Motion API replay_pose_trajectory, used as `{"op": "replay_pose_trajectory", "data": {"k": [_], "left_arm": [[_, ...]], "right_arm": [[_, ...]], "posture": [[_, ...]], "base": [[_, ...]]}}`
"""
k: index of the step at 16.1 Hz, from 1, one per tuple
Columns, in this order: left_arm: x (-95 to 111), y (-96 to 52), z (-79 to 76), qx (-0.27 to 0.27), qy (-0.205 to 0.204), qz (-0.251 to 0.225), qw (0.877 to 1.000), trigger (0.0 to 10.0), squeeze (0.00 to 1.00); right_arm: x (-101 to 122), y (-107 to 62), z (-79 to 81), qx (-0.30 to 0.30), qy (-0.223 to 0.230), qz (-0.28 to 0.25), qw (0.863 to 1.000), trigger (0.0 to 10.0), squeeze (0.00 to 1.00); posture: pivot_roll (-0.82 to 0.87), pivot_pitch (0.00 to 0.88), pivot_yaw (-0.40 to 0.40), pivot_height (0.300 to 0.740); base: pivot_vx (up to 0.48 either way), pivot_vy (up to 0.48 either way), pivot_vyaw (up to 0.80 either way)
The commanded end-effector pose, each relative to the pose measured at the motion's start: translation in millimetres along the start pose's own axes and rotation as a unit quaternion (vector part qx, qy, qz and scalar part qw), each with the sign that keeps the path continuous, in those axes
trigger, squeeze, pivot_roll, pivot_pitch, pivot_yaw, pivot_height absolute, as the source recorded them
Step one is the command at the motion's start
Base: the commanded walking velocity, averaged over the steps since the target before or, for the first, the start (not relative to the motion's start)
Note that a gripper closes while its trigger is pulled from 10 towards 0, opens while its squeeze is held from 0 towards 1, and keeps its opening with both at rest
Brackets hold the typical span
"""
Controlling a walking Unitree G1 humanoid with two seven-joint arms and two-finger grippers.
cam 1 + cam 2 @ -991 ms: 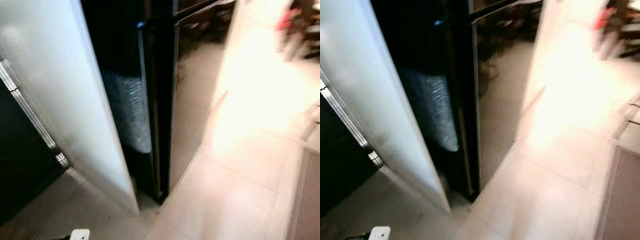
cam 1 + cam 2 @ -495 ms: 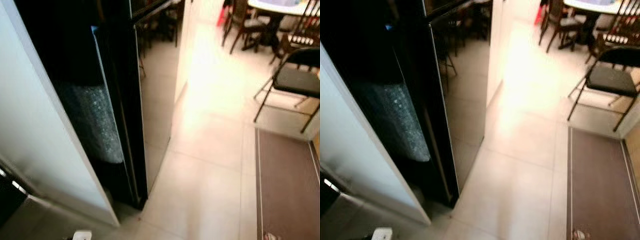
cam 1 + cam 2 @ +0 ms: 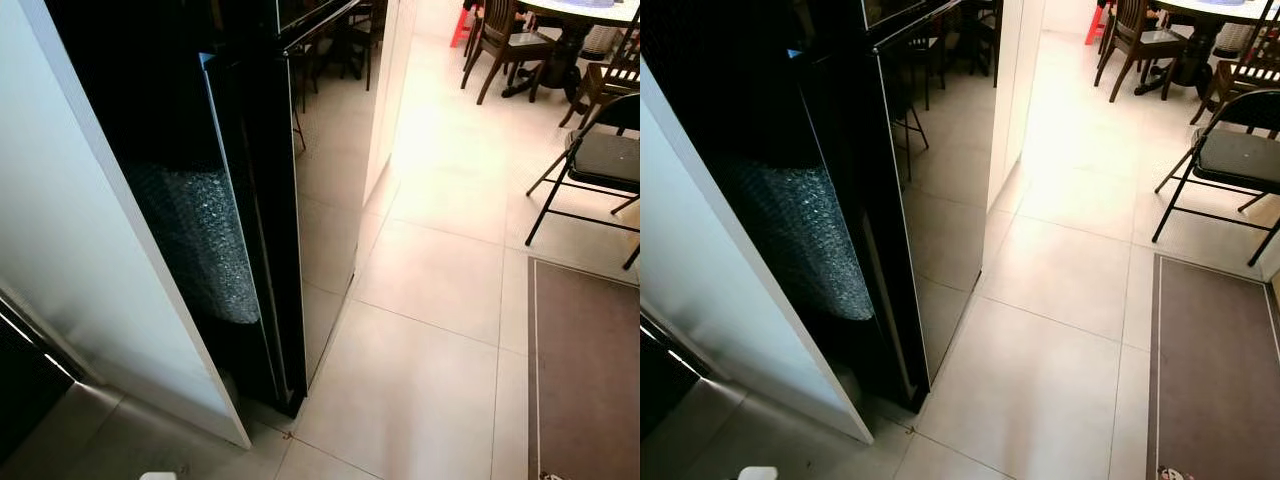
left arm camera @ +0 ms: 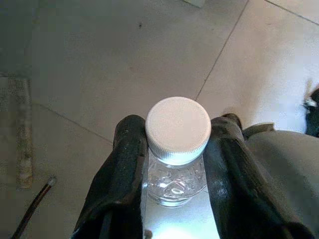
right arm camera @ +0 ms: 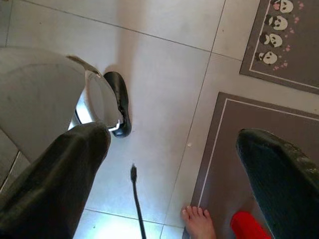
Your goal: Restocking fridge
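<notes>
Left wrist view looks down along the left end effector [image 4: 175,149], whose two black fingers [image 4: 124,164] are closed on a small clear bottle [image 4: 177,172] just under its white screw cap [image 4: 178,128]. The bottle stands upright between the fingers over the pale tiled floor [image 4: 99,59]; its contents look clear, though how full it is cannot be told.

In the head views the black fridge [image 3: 320,180] stands to the left, its glossy front mirroring chairs and floor. A white panel [image 3: 90,250] stands near and left of it, and in the dark gap between them sits a roll of bubble wrap [image 3: 205,240]. To the right the tiled floor [image 3: 430,300] runs far toward a brown mat [image 3: 585,370], a black folding chair [image 3: 600,165] and, beyond it, wooden chairs [image 3: 500,45] around a tabletop [image 3: 585,8].

The right end effector [image 5: 174,174] hangs with its fingers [image 5: 55,179] spread wide apart, holding nothing, above the floor and a grey mat [image 5: 239,149]. A person's bare foot [image 5: 199,221] rests at the mat's edge, beside something red [image 5: 246,226], and a second mat with panda figures [image 5: 279,30] lies nearby.
</notes>
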State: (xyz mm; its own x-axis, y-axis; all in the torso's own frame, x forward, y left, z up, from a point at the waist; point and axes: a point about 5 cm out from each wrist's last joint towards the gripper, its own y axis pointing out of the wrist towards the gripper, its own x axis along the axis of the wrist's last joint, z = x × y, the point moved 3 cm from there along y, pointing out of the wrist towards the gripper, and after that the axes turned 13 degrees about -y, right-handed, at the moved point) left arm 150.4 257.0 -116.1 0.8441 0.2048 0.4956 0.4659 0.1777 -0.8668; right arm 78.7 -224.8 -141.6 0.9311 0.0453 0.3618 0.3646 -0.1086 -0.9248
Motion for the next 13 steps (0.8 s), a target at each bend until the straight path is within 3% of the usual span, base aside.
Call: {"op": "replay_pose_trajectory", "data": {"k": [1, 13], "left_arm": [[-4.3, -1.1, 5.1, 0.004, -0.005, 0.006, 1.0, 10.0, 0.0], [-3.5, 0.5, -7.6, -0.007, 0.001, 0.004, 1.0, 10.0, 0.0]], "right_arm": [[-1.0, -0.4, -0.3, -0.003, 0.011, -0.002, 1.0, 10.0, 0.0], [0.1, -0.2, 0.8, -0.012, 0.038, -0.007, 0.999, 10.0, 0.0]], "posture": [[-0.11, 0.0, 0.027, 0.74], [-0.12, 0.0, 0.055, 0.74]], "base": [[0.0, 0.0, 0.0], [0.0, 0.278, 0.0]]}}
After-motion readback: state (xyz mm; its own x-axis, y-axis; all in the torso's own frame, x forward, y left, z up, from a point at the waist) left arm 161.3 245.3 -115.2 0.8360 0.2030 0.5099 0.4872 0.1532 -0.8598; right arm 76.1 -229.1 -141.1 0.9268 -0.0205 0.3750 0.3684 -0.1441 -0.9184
